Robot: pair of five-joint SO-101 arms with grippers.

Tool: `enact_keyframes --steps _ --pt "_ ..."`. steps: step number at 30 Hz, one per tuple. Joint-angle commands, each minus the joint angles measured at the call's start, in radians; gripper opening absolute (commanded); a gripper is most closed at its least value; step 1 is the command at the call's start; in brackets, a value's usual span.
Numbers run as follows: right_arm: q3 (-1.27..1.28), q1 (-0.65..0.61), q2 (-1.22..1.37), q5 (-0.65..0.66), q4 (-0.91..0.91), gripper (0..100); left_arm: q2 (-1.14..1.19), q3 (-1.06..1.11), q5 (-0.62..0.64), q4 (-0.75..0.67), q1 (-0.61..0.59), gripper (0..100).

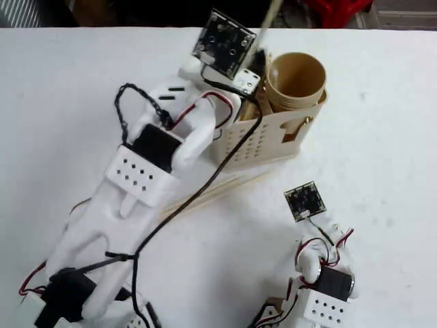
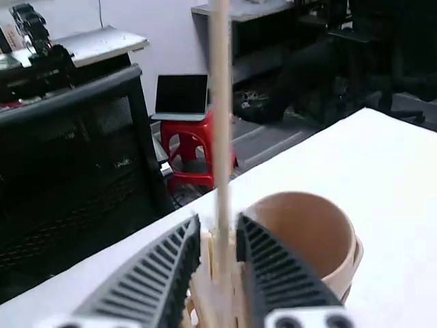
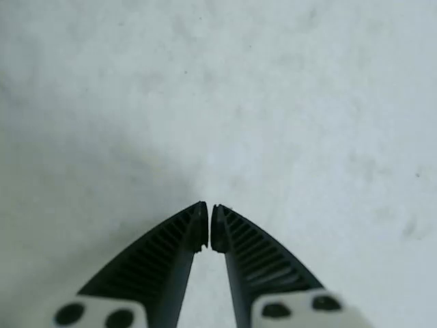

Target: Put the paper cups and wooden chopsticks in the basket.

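Carefully, with our left gripper (image 2: 218,229) clamped on the upright chopstick (image 2: 220,102) above the basket (image 1: 263,140), beside the paper cups (image 1: 295,80), we should lower it straight before releasing, our right gripper (image 3: 209,225) pinched shut on nothing

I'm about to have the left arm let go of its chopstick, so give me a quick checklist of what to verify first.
1. Left gripper closed on the chopstick, stick upright: ok.
2. Gripper above the basket, next to the cups: ok.
3. Chopstick's lower end inside the basket: cannot tell, the fingers hide it.
4. Paper cups nested in the basket: ok.
5. All chopsticks collected: not ok, loose chopsticks lie on the table beside the basket.
6. Right gripper shut, over bare table, away from the basket: ok.
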Motion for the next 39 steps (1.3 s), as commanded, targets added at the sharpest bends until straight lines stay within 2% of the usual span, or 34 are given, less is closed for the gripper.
enact_keyframes --steps 1,8,12,16,19,20,24,27,31,34,39 --pt "0.011 -0.008 -0.005 -0.002 0.004 3.2 0.005 0.000 0.006 -0.031 0.010 11" --pt "0.011 -0.008 -0.005 -0.002 0.004 3.2 -0.001 0.020 0.008 0.000 -0.027 10" --pt "0.011 -0.008 -0.005 -0.002 0.004 3.2 -0.104 0.028 0.008 0.161 -0.039 10" --pt "0.011 -0.010 -0.005 -0.002 0.004 3.2 -0.266 0.023 0.006 0.413 -0.071 10" --pt "0.011 -0.010 -0.005 -0.002 0.004 3.2 -0.384 0.035 0.002 0.569 -0.127 3" --pt "0.011 -0.010 -0.005 -0.002 0.004 3.2 -0.407 0.057 -0.032 0.611 -0.143 2" --pt "0.011 -0.010 -0.005 -0.002 0.004 3.2 -0.424 0.238 -0.198 0.720 -0.186 7" --pt "0.011 -0.012 -0.005 -0.002 0.004 3.2 -0.389 0.453 -0.272 0.713 -0.191 11" --pt "0.011 -0.012 -0.005 -0.002 0.004 3.2 -0.294 0.689 -0.394 0.535 -0.191 12" --pt "0.011 -0.012 -0.005 -0.002 0.004 3.2 -0.186 0.741 -0.433 0.436 -0.191 13" --pt "0.011 -0.012 -0.004 -0.002 0.004 3.2 0.048 0.690 -0.463 0.347 -0.197 13"
